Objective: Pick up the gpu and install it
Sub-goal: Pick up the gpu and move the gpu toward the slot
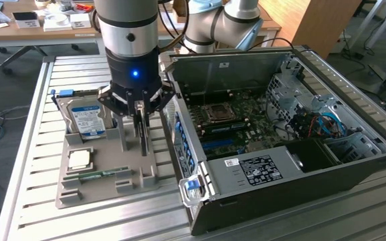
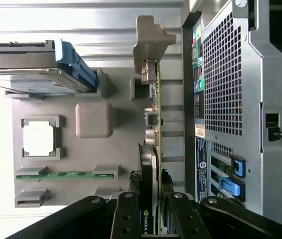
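End effector (image 2: 152, 201) grips the upright gpu (image 2: 149, 159) between half-closed jaws.

A wooden desk (image 1: 8, 31) and a wooden panel (image 1: 313, 20) stand behind the slatted metal table (image 1: 32, 150).

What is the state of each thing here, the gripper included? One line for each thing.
gripper, shut on the gpu.
gpu, upright and clear of the grey tray.
hard drive, standing in its tray slot.
processor, flat in its recess.
memory stick, lying in its slot.
computer case, on its side, panel off.
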Robot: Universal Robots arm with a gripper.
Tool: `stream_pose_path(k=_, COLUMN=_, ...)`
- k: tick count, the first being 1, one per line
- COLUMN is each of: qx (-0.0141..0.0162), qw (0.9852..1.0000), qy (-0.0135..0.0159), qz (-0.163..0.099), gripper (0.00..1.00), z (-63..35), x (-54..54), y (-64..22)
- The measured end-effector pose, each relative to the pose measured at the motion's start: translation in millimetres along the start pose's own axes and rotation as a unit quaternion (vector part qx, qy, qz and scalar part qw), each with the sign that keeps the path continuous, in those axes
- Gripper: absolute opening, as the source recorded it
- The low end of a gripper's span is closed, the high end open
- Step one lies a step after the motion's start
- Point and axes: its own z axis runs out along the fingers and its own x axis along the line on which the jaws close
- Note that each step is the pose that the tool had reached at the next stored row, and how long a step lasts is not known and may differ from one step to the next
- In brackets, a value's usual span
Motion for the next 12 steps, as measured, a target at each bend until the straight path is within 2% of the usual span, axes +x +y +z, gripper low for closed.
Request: stream_pose_path(k=12, qx=-0.0004, qw=1.0, qy=0.0, qz=0.0, gripper=0.27, z=-16.3, x=-0.4, y=0.8)
